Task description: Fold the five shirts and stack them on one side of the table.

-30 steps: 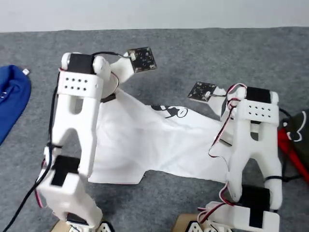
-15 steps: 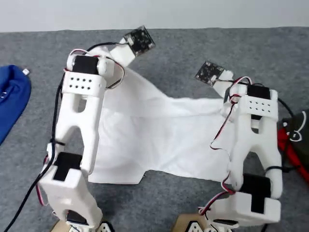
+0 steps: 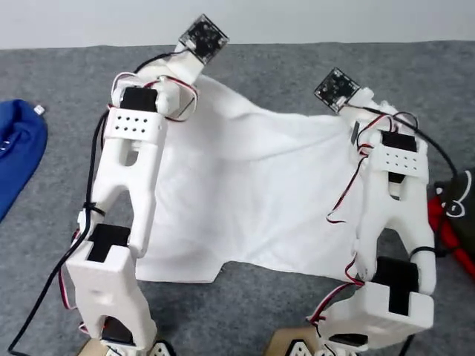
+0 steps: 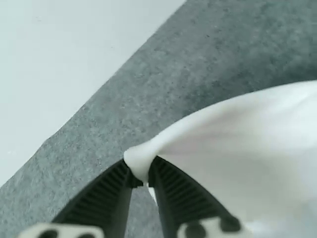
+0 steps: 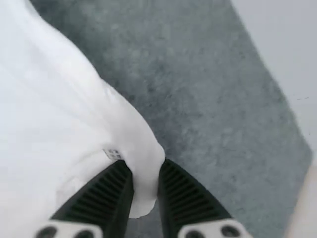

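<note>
I am watching the left tool (image 4: 140, 178) pinching one far corner of the white shirt (image 3: 252, 193). Its two black ribbed fingers (image 4: 106, 198) are pressing together on a small bunch of cloth, with nothing but the cloth between them. The right tool (image 5: 145, 178) is gripping the other far corner in the same way: its jaws are clamped on a fold of the hem, and a little cloth is sticking out past the fingertips. The shirt is stretching between the two tools as one wide sheet. From them it is running back toward the arm bases, where its near edge is lying on the grey surface (image 3: 297, 81). Just ahead of each tool bare grey surface is showing. A blue shirt (image 3: 18, 159) is lying well apart on the outer side of the left tool. Some red and black cloth (image 3: 449, 215) is lying on the outer side of the right tool, close beside that arm.
</note>
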Action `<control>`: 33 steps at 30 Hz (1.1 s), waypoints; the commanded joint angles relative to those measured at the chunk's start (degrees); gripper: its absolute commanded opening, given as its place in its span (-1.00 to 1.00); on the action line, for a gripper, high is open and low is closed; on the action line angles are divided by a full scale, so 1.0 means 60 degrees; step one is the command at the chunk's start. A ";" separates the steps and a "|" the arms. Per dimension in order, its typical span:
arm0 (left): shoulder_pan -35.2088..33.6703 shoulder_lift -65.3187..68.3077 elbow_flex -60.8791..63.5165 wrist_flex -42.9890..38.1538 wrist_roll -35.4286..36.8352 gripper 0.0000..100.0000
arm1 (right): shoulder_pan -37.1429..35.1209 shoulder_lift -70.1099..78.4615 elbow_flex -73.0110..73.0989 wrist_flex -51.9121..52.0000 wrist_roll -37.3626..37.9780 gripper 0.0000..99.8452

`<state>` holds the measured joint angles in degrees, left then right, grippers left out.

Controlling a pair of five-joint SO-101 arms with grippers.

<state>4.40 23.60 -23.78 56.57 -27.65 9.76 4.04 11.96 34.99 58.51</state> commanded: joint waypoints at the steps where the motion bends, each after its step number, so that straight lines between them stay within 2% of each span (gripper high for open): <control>1: -0.0117 -0.0103 -0.0579 -0.0278 0.0205 -1.00 | 0.0198 -0.0022 -0.0513 -0.0755 -0.0073 -0.98; 6: -0.0088 -0.0132 -0.0637 0.0044 0.0161 -0.99 | 0.0198 -0.0022 -0.0425 -0.0403 -0.0059 -0.98; 15: -0.0117 -0.0161 -0.0696 0.4557 -0.2696 -0.99 | 0.0139 -0.0051 -0.0396 0.3788 0.1934 -0.98; 21: -0.0220 -0.0190 -0.0681 0.7209 -0.4454 -0.99 | 0.0139 -0.0125 -0.0410 0.6381 0.2608 -0.98; 27: -0.0689 -0.0484 -0.0198 0.7341 -0.5363 -0.99 | 0.0110 -0.0139 -0.0410 0.8183 0.3238 -0.98; 33: -0.0630 -0.1802 0.2278 0.7341 -0.6828 -0.99 | 0.0051 -0.0139 -0.0396 0.9355 0.3751 -0.98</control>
<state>0.79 19.65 -15.78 98.77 -64.66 9.76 4.48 11.96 88.00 79.52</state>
